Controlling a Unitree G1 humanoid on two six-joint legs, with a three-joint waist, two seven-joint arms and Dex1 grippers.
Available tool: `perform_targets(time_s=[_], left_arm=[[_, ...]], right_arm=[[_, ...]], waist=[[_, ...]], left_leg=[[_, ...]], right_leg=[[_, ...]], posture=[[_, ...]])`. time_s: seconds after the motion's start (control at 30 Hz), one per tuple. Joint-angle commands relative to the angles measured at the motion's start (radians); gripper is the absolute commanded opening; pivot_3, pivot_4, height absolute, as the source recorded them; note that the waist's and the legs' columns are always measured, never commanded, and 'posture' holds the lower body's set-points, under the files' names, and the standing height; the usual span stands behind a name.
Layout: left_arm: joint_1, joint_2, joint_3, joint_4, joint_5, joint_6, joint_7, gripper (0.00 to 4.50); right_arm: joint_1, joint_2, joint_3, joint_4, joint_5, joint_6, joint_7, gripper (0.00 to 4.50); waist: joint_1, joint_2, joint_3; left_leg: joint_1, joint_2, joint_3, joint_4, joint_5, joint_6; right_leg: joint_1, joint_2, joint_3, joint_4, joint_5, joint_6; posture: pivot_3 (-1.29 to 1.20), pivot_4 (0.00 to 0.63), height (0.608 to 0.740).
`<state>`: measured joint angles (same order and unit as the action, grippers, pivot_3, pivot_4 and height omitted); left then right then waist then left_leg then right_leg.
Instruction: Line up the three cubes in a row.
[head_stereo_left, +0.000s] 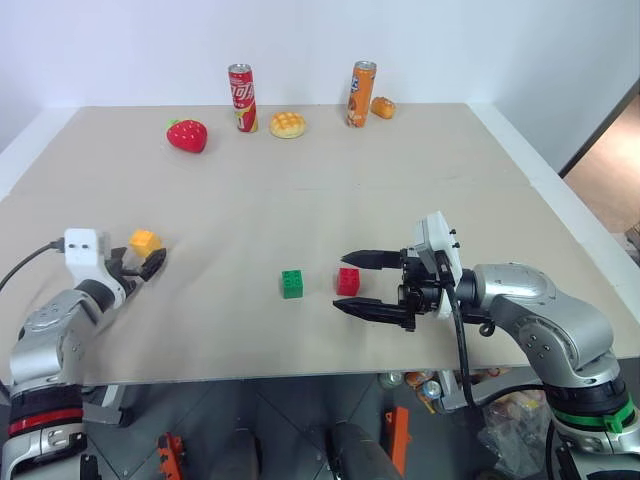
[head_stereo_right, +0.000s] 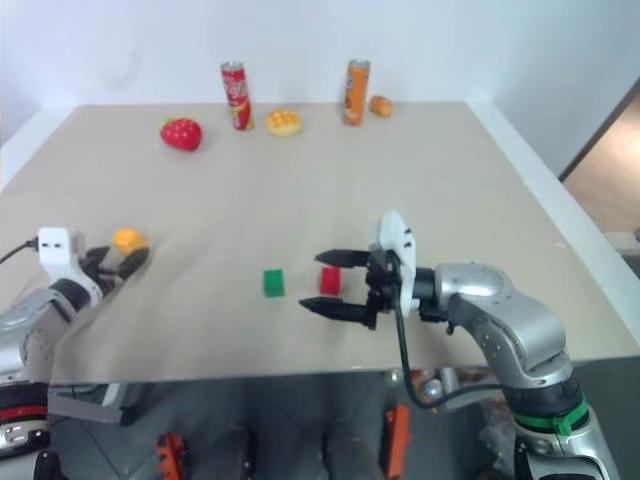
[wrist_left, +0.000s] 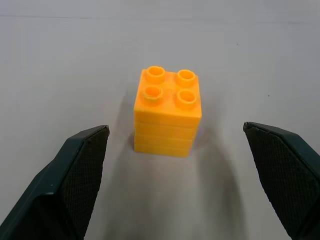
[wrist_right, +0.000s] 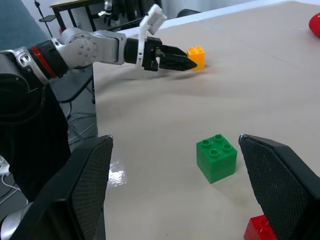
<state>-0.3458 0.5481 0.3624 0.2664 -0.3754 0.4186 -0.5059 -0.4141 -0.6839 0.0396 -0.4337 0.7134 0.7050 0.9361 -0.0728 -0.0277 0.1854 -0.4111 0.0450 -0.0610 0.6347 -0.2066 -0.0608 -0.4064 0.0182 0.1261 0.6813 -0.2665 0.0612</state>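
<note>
- My left gripper (head_stereo_left: 140, 268) sits low over the table (head_stereo_left: 300, 200) near its left edge, forearm reaching forward, fingers spread wide and holding nothing.
- Right in front of those fingers stands the yellow-orange cube (wrist_left: 167, 112), studs up, upright on the table; in my left wrist view it sits between the two pads (wrist_left: 82, 172) but ahead of them, touching neither.
- My right arm is bent across my front, its gripper (head_stereo_left: 368, 285) pointing sideways toward my left, roughly level, jaws wide apart and empty.
- The red cube (head_stereo_left: 348, 281) sits on the table below those two right fingertips, not in the gap; neither finger touches it.
- The green cube (head_stereo_left: 292, 284) stands just beside the red one, on its left, a small gap between them.
- The yellow-orange cube is well apart from that pair, far off to the left.
- Along the far edge: a toy strawberry (head_stereo_left: 187, 135), a red can (head_stereo_left: 242, 98), a bun (head_stereo_left: 287, 124) and an orange can (head_stereo_left: 361, 94).
</note>
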Motion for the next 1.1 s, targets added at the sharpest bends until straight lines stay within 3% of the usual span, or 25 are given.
perform_targets(time_s=[0.03,0.1,0.13,0.43,0.8,1.1], left_arm=[[-0.048,0.012,-0.024,0.048,0.027,-0.040,-0.009,4.46],[-0.059,0.013,-0.033,0.066,0.032,-0.046,-0.017,4.46],[-0.063,0.013,-0.034,0.077,0.036,-0.049,-0.012,4.22],[-0.069,0.015,-0.027,0.116,0.042,-0.076,0.001,1.31],[-0.097,-0.003,-0.096,0.124,0.063,-0.086,-0.052,1.32],[-0.047,0.046,-0.356,-0.066,0.107,-0.196,-0.415,1.32]], right_arm=[[0.003,-0.010,-0.037,-0.049,0.020,0.005,-0.014,4.16],[0.010,-0.013,-0.042,-0.055,0.021,0.009,-0.020,4.16],[0.014,-0.014,-0.046,-0.058,0.022,0.010,-0.025,4.16],[0.040,-0.024,-0.077,-0.070,0.030,0.020,-0.052,4.16],[0.000,-0.009,-0.100,-0.066,0.046,0.011,-0.075,4.16],[0.020,-0.051,-0.135,-0.111,0.099,0.031,-0.063,4.16]], waist=[[0.000,0.000,0.000],[0.000,0.000,0.000],[0.000,0.000,0.000],[0.000,0.000,0.000],[-0.001,0.000,0.000],[0.019,0.000,0.000]], left_leg=[[0.000,0.000,0.000,0.000,0.000,0.000],[0.000,0.000,0.000,0.000,0.000,0.000],[0.000,0.000,0.000,0.000,0.000,0.000],[0.000,0.000,0.000,-0.001,0.000,0.000],[0.000,0.000,0.000,-0.001,0.000,0.000],[-0.002,-0.001,0.000,-0.001,0.000,0.000]], right_leg=[[0.000,0.000,0.000,0.000,0.000,0.000],[0.000,0.000,0.000,0.000,0.000,0.000],[0.000,0.000,0.000,0.000,0.000,0.000],[0.000,0.000,0.000,0.000,0.000,0.000],[0.000,0.000,0.000,0.000,0.000,0.000],[0.000,-0.001,0.000,-0.001,-0.001,0.001]], posture=[[0.00,0.150,0.740],[0.00,0.150,0.740],[0.00,0.150,0.740],[0.00,0.150,0.740],[0.00,0.150,0.740],[0.00,0.150,0.740]])
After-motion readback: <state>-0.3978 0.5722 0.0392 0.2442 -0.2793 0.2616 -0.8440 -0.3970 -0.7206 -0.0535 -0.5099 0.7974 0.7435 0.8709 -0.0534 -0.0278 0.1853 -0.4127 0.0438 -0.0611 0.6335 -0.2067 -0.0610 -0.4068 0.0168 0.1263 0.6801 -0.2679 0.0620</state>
